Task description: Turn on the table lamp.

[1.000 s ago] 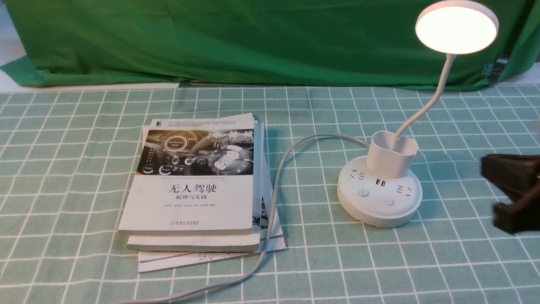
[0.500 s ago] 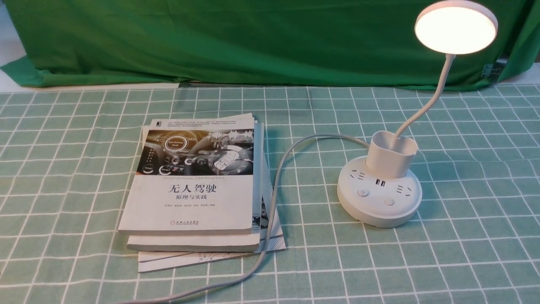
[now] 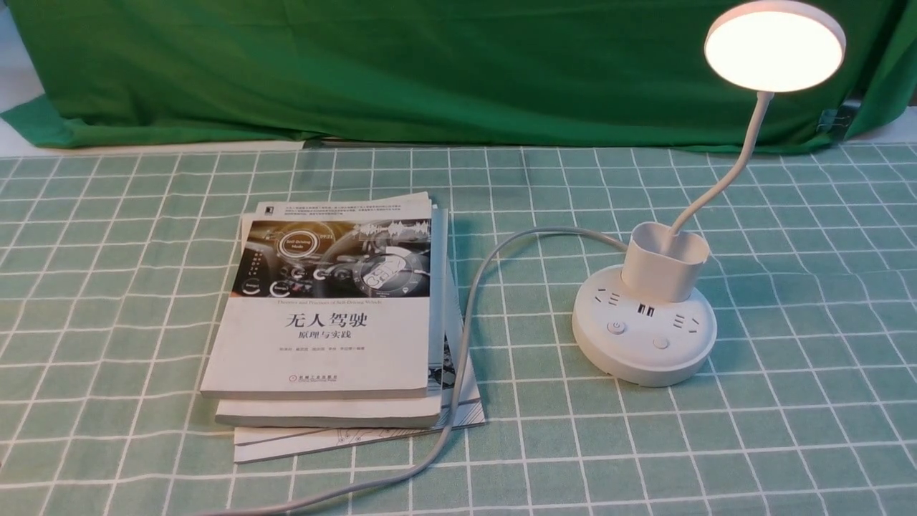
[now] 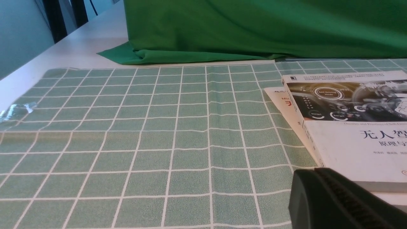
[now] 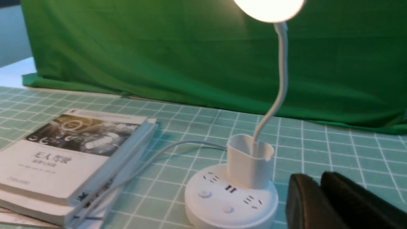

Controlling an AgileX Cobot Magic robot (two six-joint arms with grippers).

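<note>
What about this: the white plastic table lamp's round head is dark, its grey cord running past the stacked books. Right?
No. The front view shows the white plastic table lamp with its flat round head lit, not dark. Its grey cord does run past the stacked books.

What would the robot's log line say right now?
table lamp: lit | right fingers: clear of lamp | books: stacked left of lamp | task: looks done
</note>
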